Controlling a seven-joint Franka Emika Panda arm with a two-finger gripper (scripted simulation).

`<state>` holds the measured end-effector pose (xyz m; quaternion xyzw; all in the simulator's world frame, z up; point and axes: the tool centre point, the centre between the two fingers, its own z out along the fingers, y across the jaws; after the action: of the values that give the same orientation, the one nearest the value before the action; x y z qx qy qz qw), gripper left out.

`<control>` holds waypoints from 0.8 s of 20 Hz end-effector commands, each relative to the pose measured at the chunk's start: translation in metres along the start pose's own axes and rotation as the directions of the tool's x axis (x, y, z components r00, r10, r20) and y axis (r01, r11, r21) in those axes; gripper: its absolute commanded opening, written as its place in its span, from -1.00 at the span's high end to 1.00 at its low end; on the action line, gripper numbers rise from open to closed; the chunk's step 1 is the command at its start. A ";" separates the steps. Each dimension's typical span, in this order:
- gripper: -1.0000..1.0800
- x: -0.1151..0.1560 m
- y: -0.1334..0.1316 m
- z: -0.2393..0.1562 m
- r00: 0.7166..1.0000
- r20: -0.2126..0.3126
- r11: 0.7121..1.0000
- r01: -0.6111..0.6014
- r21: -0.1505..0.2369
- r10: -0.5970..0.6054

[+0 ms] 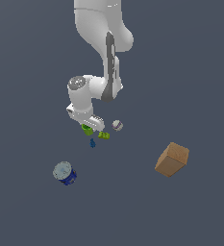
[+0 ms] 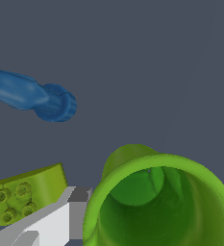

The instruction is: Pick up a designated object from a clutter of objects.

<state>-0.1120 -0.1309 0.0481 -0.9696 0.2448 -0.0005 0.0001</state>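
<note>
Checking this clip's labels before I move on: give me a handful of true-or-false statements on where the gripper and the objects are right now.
1. The gripper is down at the green cup. True.
2. The blue can lies right beside the tan box. False: they sit far apart, on opposite sides of the exterior view.
3. The yellow-green studded piece lies close to the cup. True.
4. The white-and-purple ball rests inside the cup. False: it sits on the floor, apart from the cup.
5. The small blue figure touches the cup. False: bare floor separates them.
</note>
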 end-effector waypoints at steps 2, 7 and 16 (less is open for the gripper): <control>1.00 0.000 0.000 0.000 1.000 0.000 1.000 0.000 0.000 0.000; 1.00 0.000 0.000 -0.005 1.000 0.000 1.000 0.000 0.000 0.000; 1.00 0.003 0.004 -0.043 1.000 0.000 1.000 -0.001 0.000 0.001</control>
<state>-0.1116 -0.1346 0.0824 -0.9695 0.2451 0.0005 0.0002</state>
